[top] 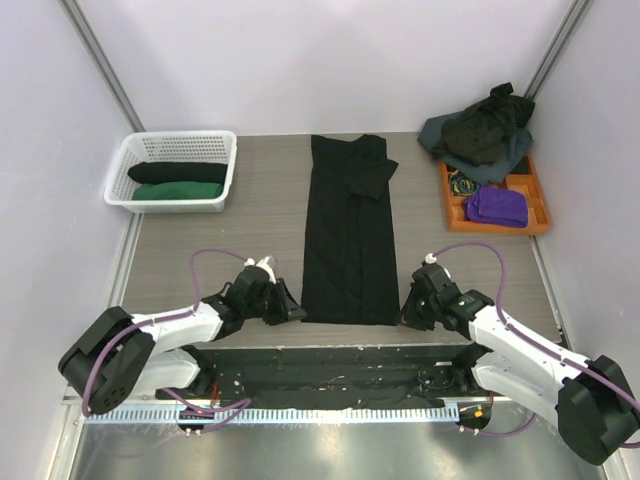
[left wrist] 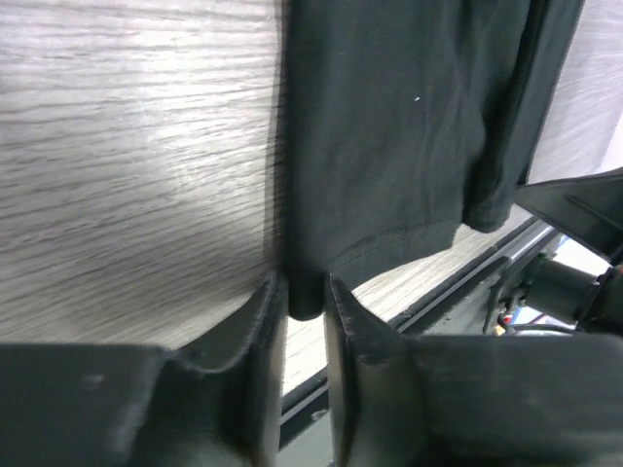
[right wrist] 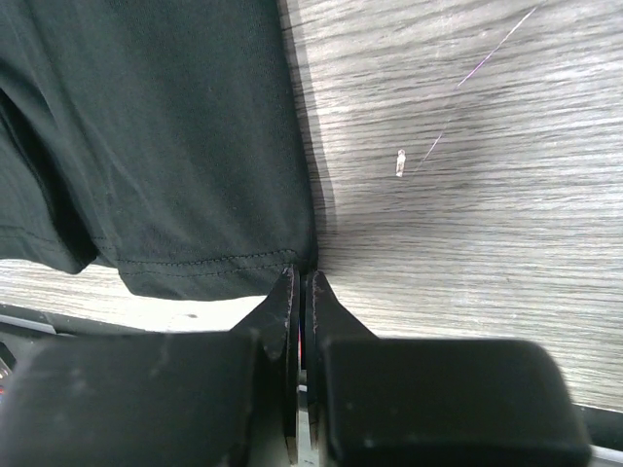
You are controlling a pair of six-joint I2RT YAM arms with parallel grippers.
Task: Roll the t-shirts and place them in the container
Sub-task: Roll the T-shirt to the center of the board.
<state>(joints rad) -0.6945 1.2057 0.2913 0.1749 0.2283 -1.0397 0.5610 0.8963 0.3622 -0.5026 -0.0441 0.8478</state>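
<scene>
While the black t-shirt [top: 350, 240] lies folded lengthwise on the worktop [top: 250, 230], both arms reach its near hem.
There the left gripper [left wrist: 306, 292] pinches the left corner; the right gripper [right wrist: 302, 282], pressed together, touches the right corner.

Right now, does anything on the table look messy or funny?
Yes. The pile of dark clothes at the far right is heaped up untidily and hangs over the orange tray. The long black t-shirt in the middle has one sleeve sticking out sideways.
</scene>
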